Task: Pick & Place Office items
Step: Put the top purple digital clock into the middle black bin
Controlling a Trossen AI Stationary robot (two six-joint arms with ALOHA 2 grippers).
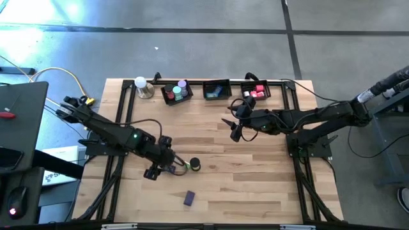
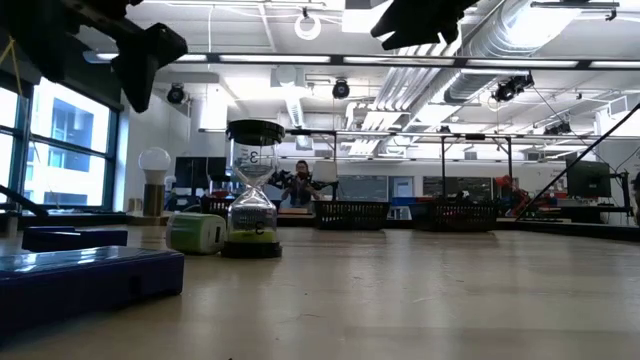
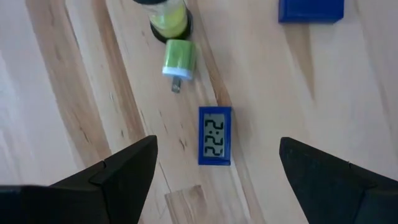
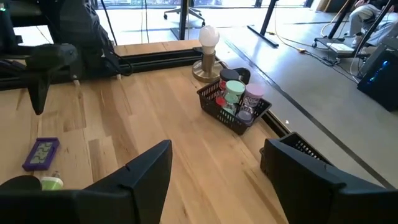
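left gripper [image 3: 214, 177] released, poised over blue clock [image 3: 214, 135] to straddle it | clock flat on counter [image 1: 255, 185], beside green plug [image 3: 178, 58] | right gripper [image 4: 214, 165] released, waiting well apart

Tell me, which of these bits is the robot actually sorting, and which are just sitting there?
Being sorted: blue digital clock, green plug, hourglass and blue block, loose on the table; lilac and teal cylinders already binned. Left claw hangs open over the clock; right claw waits open.

Just there: black trays, white bulb on its metal base.
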